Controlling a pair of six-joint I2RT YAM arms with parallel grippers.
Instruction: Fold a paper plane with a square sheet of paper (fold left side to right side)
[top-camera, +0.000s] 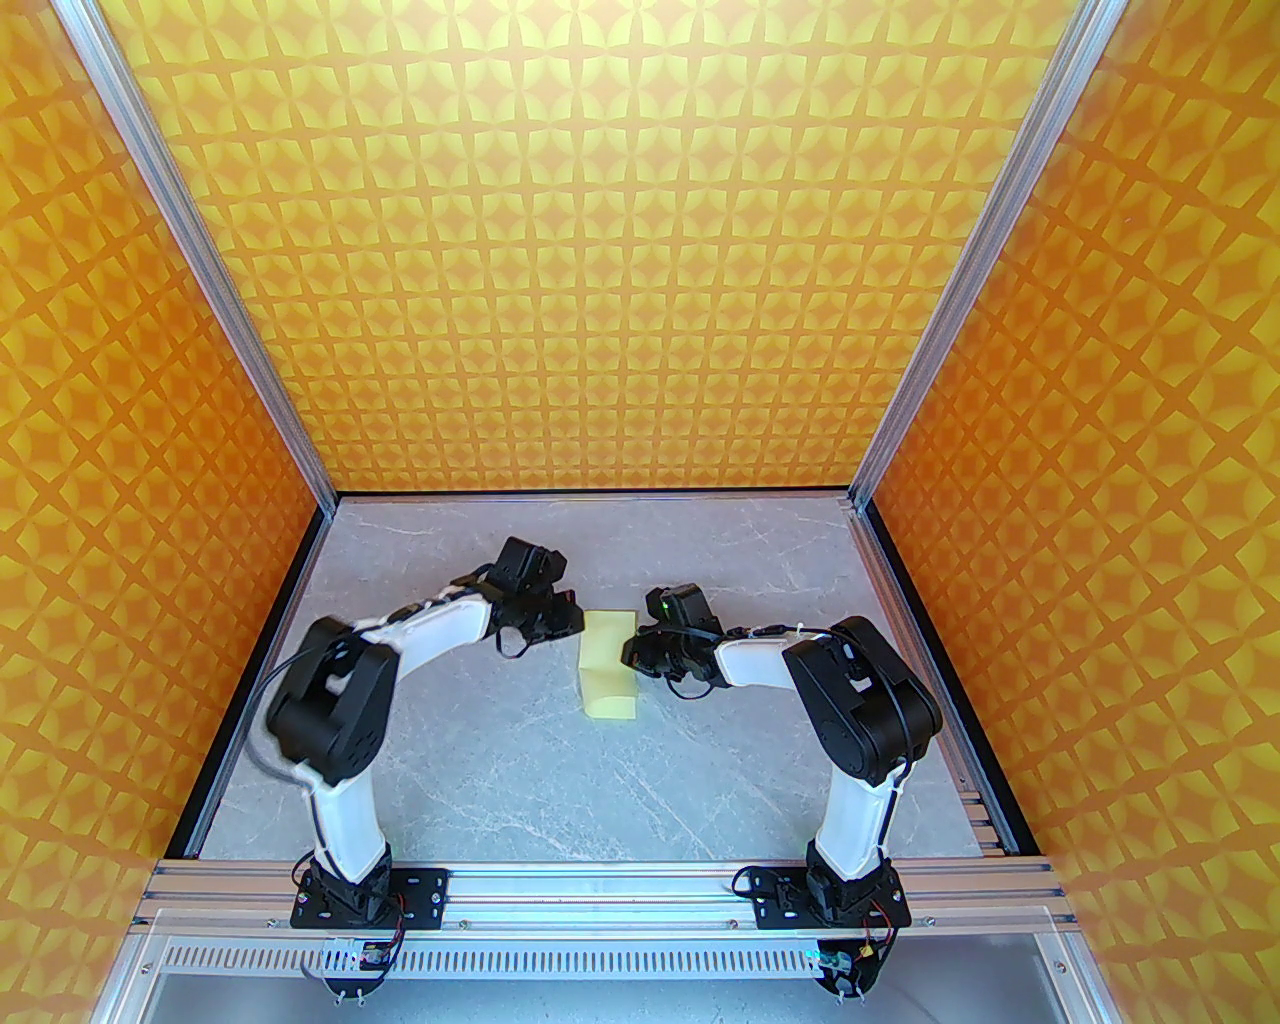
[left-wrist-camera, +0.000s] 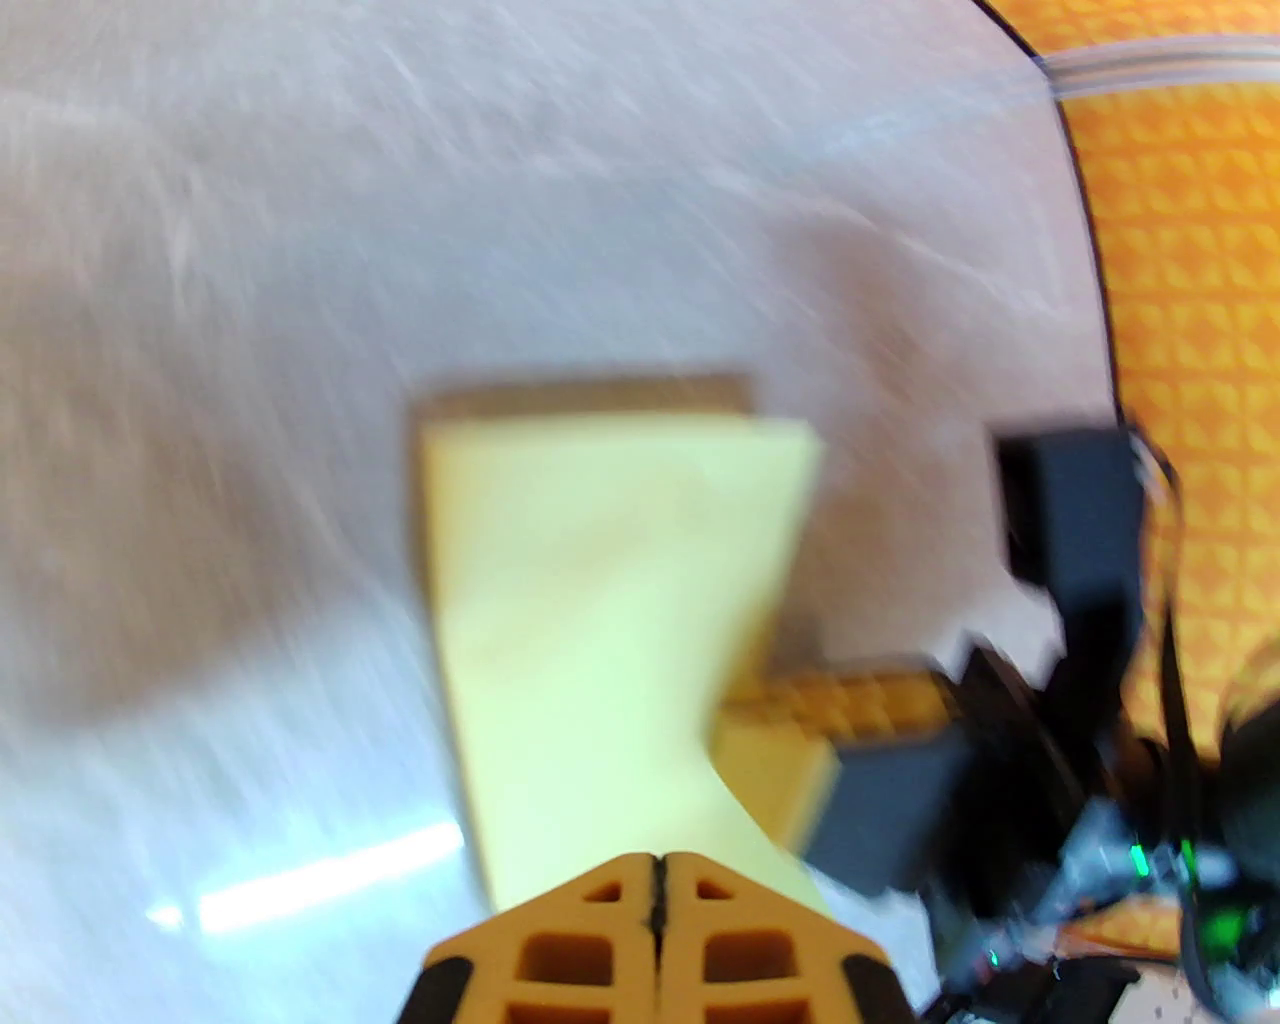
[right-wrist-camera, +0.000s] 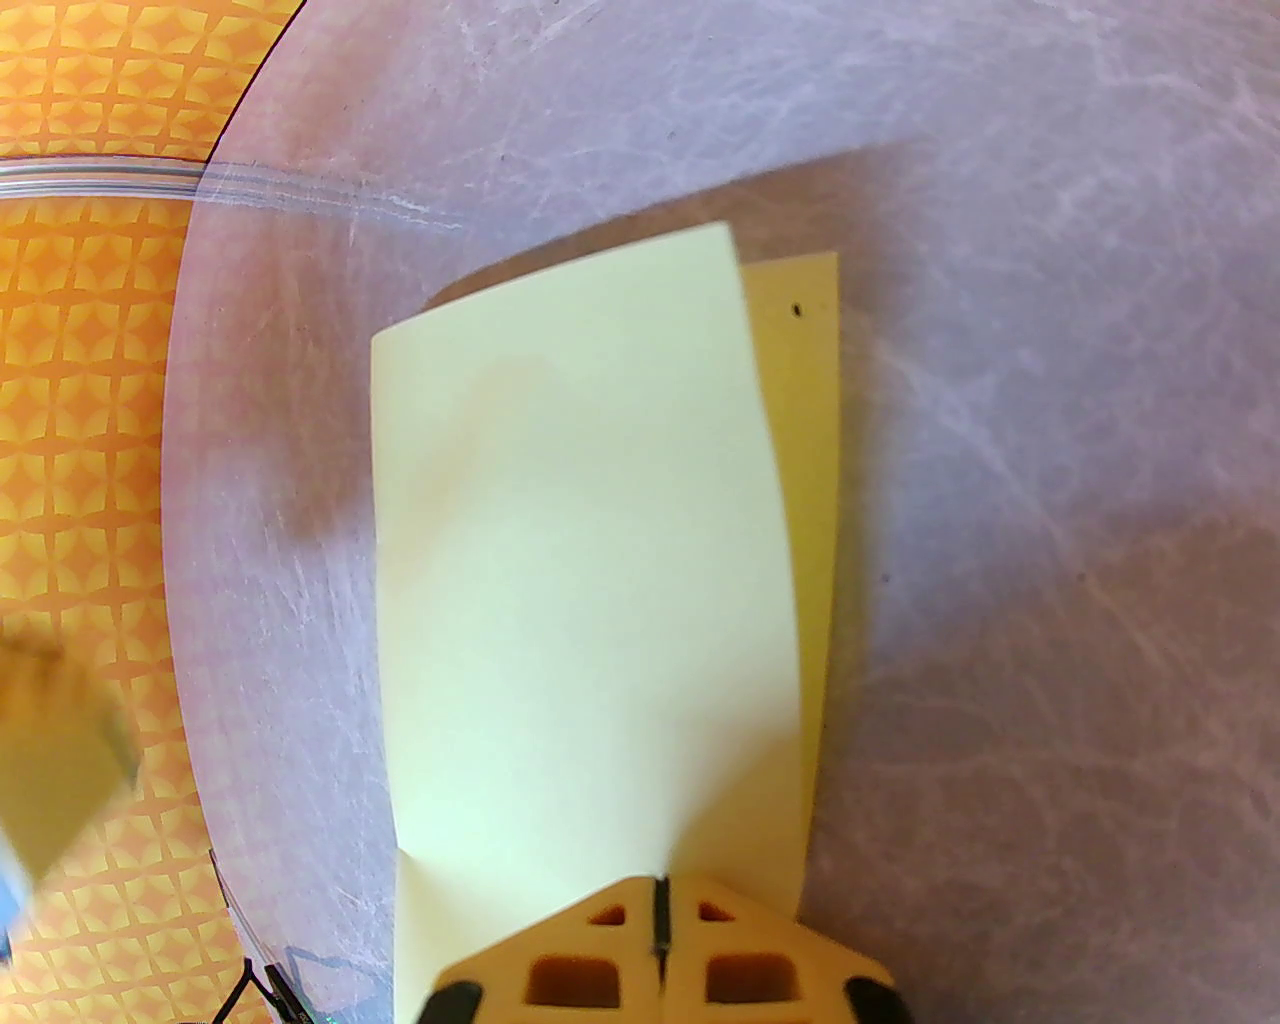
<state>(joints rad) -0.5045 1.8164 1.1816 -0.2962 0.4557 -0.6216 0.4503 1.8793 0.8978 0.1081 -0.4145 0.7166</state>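
Finishing only the first fold: square sheet of paper (right-wrist-camera: 580, 550) doubled rightward, uncreased (right gripper (right-wrist-camera: 660, 895) pinching its flap, left gripper (left-wrist-camera: 657, 875) closed alongside); plane folds pending.

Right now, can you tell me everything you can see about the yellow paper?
The sheet of paper is thin, plain and pale yellow. It is folded over into a narrow double layer, lying on the grey marbled table. The top flap bulges up, not pressed flat, and the bottom layer peeks out along one side. The right end effector, shut, seems to pinch the top flap's edge. The left end effector, also shut, meets the paper; blur hides whether it grips.
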